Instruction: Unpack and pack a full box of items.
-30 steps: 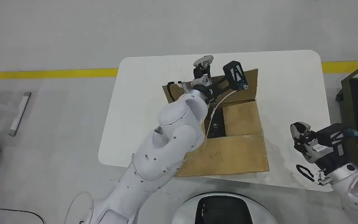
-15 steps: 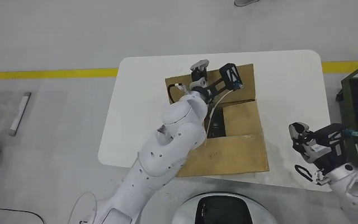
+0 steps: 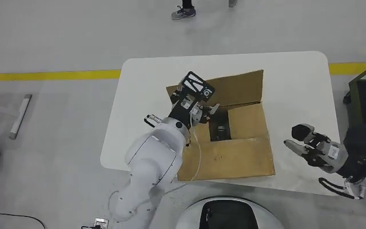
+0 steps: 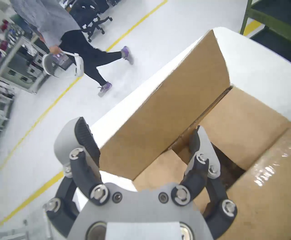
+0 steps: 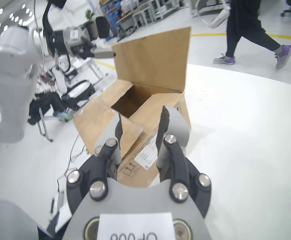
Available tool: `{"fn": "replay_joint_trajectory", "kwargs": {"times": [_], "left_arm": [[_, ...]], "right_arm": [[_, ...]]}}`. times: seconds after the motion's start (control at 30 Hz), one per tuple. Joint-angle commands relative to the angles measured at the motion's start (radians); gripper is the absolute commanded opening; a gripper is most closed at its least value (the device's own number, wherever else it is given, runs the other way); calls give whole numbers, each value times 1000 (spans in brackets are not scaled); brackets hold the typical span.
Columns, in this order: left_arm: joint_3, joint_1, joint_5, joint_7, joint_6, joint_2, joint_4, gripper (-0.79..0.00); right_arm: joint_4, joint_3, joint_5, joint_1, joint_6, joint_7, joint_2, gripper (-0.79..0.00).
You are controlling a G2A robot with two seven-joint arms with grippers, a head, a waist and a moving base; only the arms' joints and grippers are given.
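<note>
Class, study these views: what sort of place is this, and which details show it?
Probably an industrial lab or workshop: a yellow floor line, equipment racks and a wheeled office chair in the background.

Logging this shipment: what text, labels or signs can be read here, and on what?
White label on the cardboard box: too small to read.
Arrow mark beside it: two upward arrows, no words.
White tag on the right wrist mount: upside down, cut off, unreadable.
</note>
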Motion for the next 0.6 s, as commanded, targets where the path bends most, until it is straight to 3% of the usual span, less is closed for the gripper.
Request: {"fn": "replay_joint_trajectory", "kwargs": {"times": [0.0, 0.13, 0.23, 0.3, 0.37, 0.57], "left_arm": [[-26, 36, 78, -5, -42, 8, -35, 0], [-70, 94, 68, 3, -39, 15, -86, 0], [-89, 125, 63, 3, -34, 19, -109, 0], [-99, 137, 83, 8, -33, 21, -123, 0], [-97, 142, 154, 18, -62, 27, -132, 0], [-104, 166, 156, 52, -33, 28, -143, 0]], "right_arm": [[7, -24, -15, 2, -14, -1, 1, 0], [13, -78, -85, 19, -5, -33, 1, 0], [20, -116, -136, 37, 11, -52, 1, -52], [20, -140, -168, 54, 12, -63, 2, -43], [20, -160, -188, 70, 22, -75, 3, -68], [42, -227, -211, 115, 29, -91, 6, -142]]}}
